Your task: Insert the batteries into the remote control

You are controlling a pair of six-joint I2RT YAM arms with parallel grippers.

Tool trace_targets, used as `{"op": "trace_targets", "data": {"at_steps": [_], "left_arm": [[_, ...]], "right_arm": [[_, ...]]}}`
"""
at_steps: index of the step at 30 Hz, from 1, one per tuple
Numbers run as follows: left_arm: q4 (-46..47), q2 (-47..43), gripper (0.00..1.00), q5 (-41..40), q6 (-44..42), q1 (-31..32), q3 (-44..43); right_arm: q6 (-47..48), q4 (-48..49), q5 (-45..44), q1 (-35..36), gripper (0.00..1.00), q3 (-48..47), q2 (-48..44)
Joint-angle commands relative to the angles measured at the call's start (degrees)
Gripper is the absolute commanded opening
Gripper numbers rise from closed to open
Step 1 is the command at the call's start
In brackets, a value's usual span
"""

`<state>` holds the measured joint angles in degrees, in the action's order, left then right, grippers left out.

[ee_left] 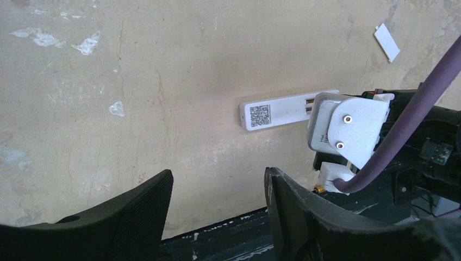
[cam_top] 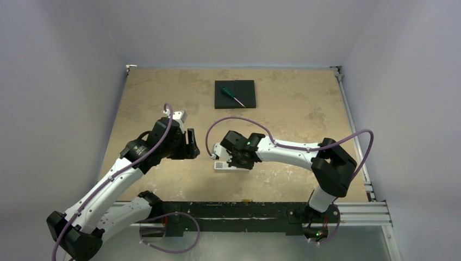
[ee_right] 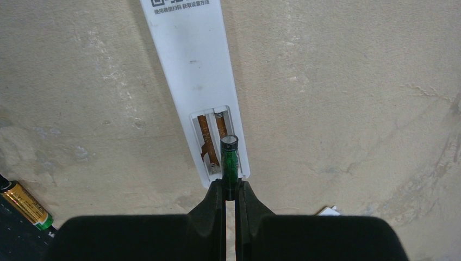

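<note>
Right pincer (ee_right: 231,187) is clenched on a battery (ee_right: 229,157), its tip over the open bay (ee_right: 207,130) of the remote control (ee_right: 190,54), which lies on the surface (cam_top: 304,109) toward the near edge. Left pincer (ee_left: 217,185) hangs released, apart. Nothing pins the remote; I reckon an off-line push could skid it or jam the battery

The slim white remote control (ee_right: 193,70) lies back side up on the table (ee_right: 353,81), battery bay open. A dark green battery (ee_right: 229,160) stands tilted over the bay, pinched by the right gripper (ee_right: 230,187); a goldish battery (ee_right: 26,204) lies well apart
</note>
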<state>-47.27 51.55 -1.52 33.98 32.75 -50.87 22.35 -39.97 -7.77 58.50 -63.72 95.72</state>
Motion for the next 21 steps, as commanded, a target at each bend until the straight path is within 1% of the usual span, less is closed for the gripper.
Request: {"op": "trace_targets", "data": {"at_steps": [1,9,21], "left_arm": [[0.93,-0.22,0.62,-1.85,-2.24,-0.01,0.50],[1.27,-0.13,0.62,-1.38,-2.56,-0.07,0.64],[1.48,-0.21,0.63,-0.61,-2.56,-0.15,0.84]], "right_arm": [[1.21,-0.90,1.29,0.30,0.02,-1.84,0.55],[1.29,-1.48,2.21,0.30,0.05,-2.37,1.60],[0.29,-0.55,2.54,0.30,0.15,-3.00,2.31]]}}
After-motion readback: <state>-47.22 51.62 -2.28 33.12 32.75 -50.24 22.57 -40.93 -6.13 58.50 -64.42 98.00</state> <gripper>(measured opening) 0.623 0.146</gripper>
